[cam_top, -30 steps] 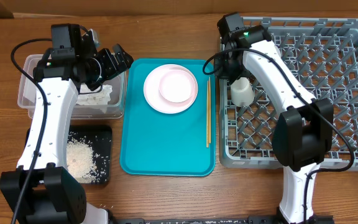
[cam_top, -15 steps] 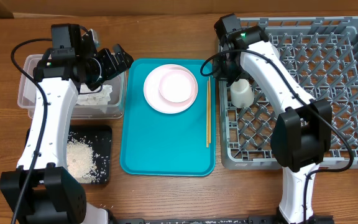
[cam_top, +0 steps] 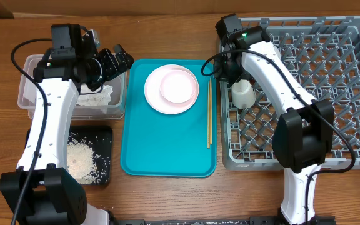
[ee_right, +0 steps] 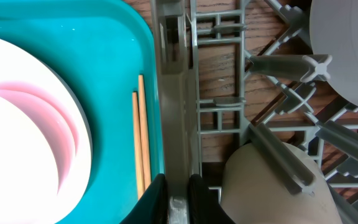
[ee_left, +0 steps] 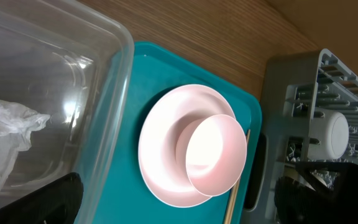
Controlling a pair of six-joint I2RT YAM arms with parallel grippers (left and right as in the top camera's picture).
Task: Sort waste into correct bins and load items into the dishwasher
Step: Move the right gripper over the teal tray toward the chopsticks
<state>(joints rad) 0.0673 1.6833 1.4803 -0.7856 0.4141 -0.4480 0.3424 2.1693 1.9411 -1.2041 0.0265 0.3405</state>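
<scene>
Overhead view: shows pink bowl (cam_top: 180,85) nested on pink plate (cam_top: 155,95) near the far edge of the teal tray (cam_top: 167,145), chopsticks (cam_top: 209,115) along its right edge, tissue (cam_top: 95,97) in the clear tub (cam_top: 29,87), rice (cam_top: 80,159) in the black tray (cam_top: 104,140), and white cup (cam_top: 242,94) at the left edge of the grey rack (cam_top: 255,164). Places left gripper (cam_top: 116,59), jaws spread wide, above the tub's far right corner, and right gripper (ee_right: 178,198), jaws closed, over the rack's left rim.
</scene>
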